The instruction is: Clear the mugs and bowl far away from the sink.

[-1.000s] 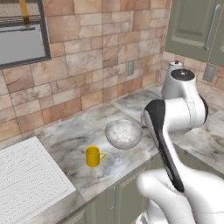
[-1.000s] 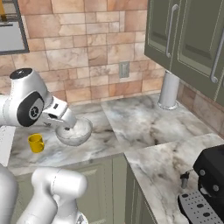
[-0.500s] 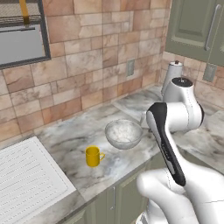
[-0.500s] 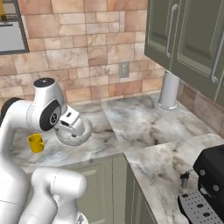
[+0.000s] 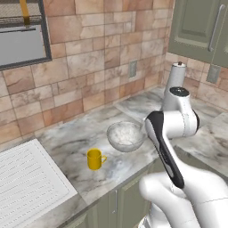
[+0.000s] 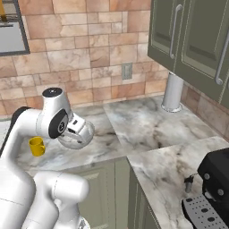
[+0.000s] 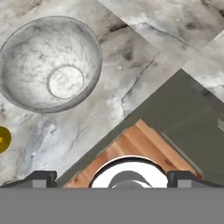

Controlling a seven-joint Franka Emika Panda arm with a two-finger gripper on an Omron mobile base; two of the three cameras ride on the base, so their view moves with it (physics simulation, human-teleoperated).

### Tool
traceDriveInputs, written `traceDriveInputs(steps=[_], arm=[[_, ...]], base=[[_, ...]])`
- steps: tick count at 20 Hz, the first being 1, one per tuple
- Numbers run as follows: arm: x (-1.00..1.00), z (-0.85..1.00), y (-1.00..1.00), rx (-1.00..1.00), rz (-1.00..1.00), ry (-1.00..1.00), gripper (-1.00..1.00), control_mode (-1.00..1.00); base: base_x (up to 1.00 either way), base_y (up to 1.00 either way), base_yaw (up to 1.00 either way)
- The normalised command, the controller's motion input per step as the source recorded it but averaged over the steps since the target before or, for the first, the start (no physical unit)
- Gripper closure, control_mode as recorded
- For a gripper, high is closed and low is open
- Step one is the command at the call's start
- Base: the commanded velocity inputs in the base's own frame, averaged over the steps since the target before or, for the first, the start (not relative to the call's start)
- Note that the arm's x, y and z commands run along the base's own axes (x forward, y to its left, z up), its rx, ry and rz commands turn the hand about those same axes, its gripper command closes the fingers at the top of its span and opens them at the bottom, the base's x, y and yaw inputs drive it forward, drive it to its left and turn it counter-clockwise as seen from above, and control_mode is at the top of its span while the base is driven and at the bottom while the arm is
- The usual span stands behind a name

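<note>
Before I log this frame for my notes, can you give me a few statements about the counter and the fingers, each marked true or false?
1. The bowl stands upright on the marble counter. True.
2. The yellow mug sits inside the bowl. False: it stands on the counter beside the bowl, apart from it.
3. The fingers are closed on the bowl's rim. False: they are open and hold nothing, with the bowl off to one side in the hand view.
4. The bowl is empty. True.
5. The yellow mug stands between the bowl and the ridged white drainboard. True.
6. The yellow mug lies on its side. False: it stands upright.
</note>
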Motion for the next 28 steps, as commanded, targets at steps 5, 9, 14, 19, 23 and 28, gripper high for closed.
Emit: traceDriveInputs(steps=[5, 9, 14, 19, 23, 28], arm=[[0.33, -0.25, 0.00, 0.01, 0.00, 0.00, -1.00, -1.00], [0.39, -0.22, 0.00, 0.01, 0.00, 0.00, -1.00, -1.00], [0.36, -0.27, 0.00, 0.02, 0.00, 0.00, -1.00, -1.00], [0.38, -0.28, 0.00, 0.03, 0.00, 0.00, -1.00, -1.00], [0.39, -0.23, 0.00, 0.01, 0.00, 0.00, -1.00, -1.00], [0.37, -0.20, 0.08, 0.00, -0.03, 0.00, -1.00, -1.00]], base=[[0.00, 0.00, 0.00], [0.00, 0.00, 0.00], [0.00, 0.00, 0.00], [0.00, 0.00, 0.00], [0.00, 0.00, 0.00], [0.00, 0.00, 0.00]])
